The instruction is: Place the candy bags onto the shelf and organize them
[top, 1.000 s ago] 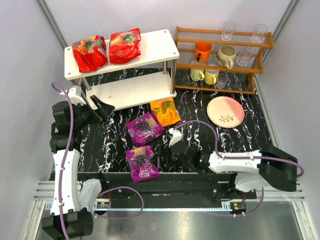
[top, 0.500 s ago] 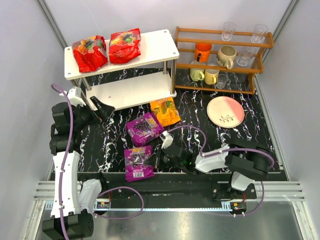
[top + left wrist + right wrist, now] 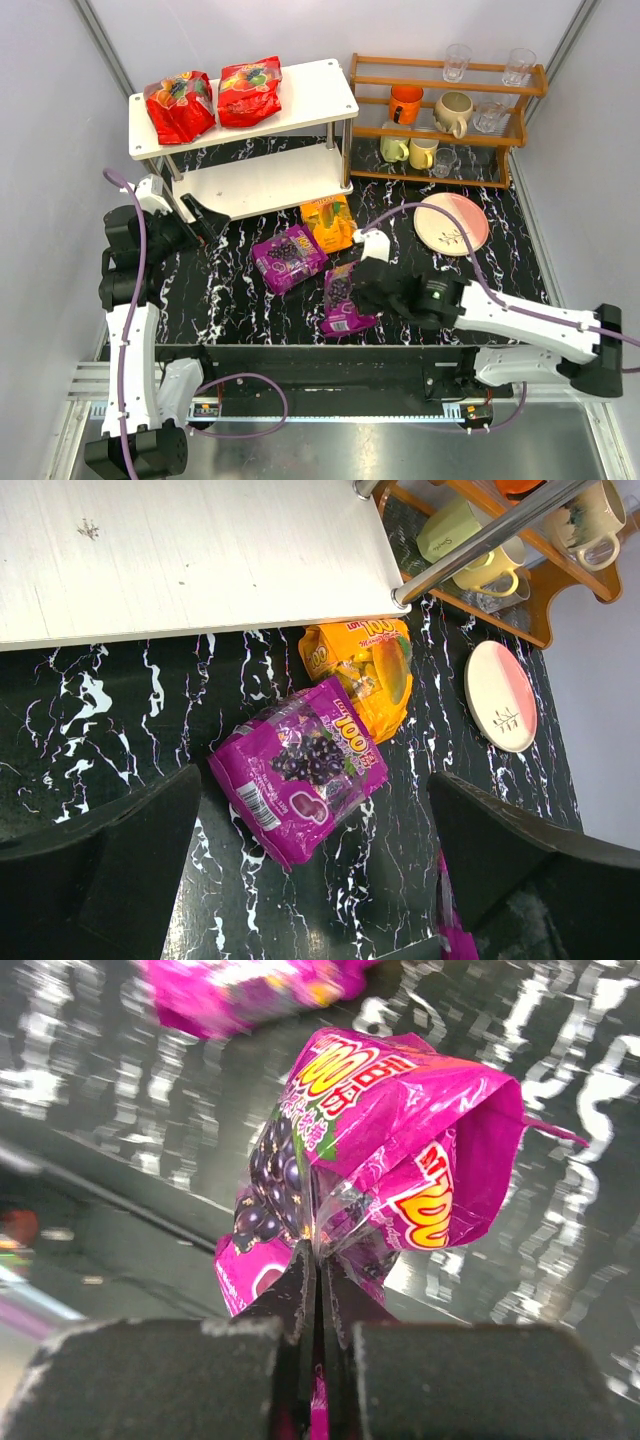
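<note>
Two red candy bags lie on the top board of the white shelf. An orange bag and a purple bag lie on the black marbled table in front of the shelf. My right gripper is shut on the crumpled edge of a second purple bag, which hangs tilted just above the table. My left gripper stands open and holds nothing, near the shelf's lower board.
A brown wooden rack with mugs and glasses stands at the back right. A pink-and-white plate lies in front of it. The table's front edge runs just below the held bag.
My right gripper closed on the near purple bag, then lifted it and carried it right, away from the front edge. The left arm has not moved.
</note>
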Controlling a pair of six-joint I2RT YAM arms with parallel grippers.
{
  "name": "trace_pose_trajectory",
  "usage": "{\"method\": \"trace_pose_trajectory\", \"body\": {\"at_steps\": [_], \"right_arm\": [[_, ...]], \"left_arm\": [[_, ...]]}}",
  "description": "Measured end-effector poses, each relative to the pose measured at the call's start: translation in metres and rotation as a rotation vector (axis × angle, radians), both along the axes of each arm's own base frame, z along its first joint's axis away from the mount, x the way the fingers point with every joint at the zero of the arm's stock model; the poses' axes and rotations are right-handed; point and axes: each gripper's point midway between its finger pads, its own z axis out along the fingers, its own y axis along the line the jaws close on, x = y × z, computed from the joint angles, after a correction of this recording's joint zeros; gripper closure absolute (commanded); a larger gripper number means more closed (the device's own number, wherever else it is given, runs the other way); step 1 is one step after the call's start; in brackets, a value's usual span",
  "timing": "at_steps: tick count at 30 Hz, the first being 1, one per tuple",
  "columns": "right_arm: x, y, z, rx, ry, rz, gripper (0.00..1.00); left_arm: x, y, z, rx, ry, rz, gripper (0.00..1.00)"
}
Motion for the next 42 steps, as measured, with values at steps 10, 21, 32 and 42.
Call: {"method": "trace_pose_trajectory", "body": {"at_steps": [10,21,32,42], "right_arm": [[0.015,-0.075,-0.074,-0.822,0.052,-0.036,1.00],[0.047,-0.035,-0.086,-0.914,-0.033,0.049,0.96],[-0.004,0.089,-0.085,-0.265,0.098,0.350,0.24],[-0.004,0.085,0.045,0.315,-0.091,0.287,0.20]], "left_arm": [[0.000,0.000,0.000,-0.001,0.002,-0.001,0.01],[0.000,0.000,-0.001,0.006,0.000,-0.004,0.01],[0.000,0.000,-0.002,0.005,0.003,-0.004,0.01],[-0.001,0.000,-0.008,0.001,0.018,-0.005,0.01]]}}
